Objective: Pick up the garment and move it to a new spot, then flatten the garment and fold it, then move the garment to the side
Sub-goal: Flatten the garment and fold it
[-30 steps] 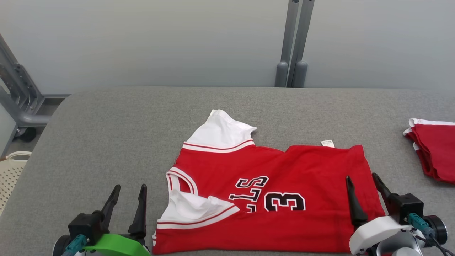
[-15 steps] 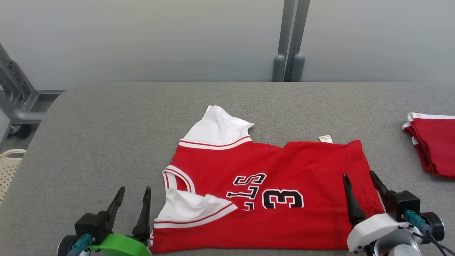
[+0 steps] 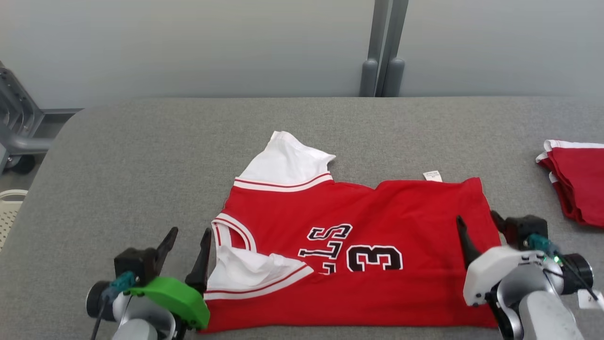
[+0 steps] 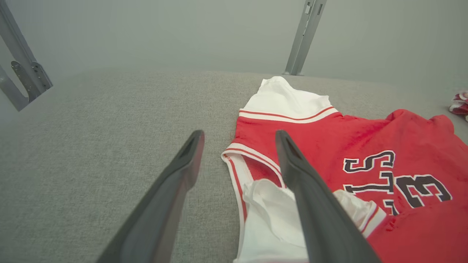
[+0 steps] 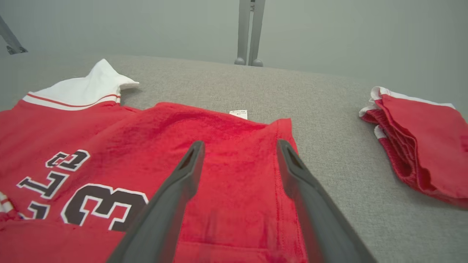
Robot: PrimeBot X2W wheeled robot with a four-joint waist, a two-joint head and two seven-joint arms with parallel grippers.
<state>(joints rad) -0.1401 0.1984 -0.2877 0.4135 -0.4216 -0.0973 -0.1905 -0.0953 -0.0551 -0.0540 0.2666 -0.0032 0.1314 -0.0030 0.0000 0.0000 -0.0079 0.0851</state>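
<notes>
The garment [image 3: 377,208] is a red jersey with white sleeves and a black number 3, lying spread on the grey table [image 3: 141,156]. My left gripper [image 3: 190,232] is open at the jersey's left edge. In the left wrist view the left gripper [image 4: 238,136] straddles the white-trimmed neck edge, its right finger over the garment [image 4: 365,146]. My right gripper [image 3: 475,218] is open over the jersey's right end. In the right wrist view the right gripper [image 5: 240,144] hangs above the hem side of the garment [image 5: 146,135]. Nothing is held.
A folded red-and-white garment [image 3: 578,184] [image 5: 424,135] lies at the table's right edge. A grey metal post [image 3: 380,52] stands behind the table. A metal frame [image 3: 16,127] and a white basket [image 3: 7,208] are off the table's left side.
The whole head view has shifted, so the camera moved. My left gripper has edged right, closer to the jersey's neck edge. Both grippers stay open.
</notes>
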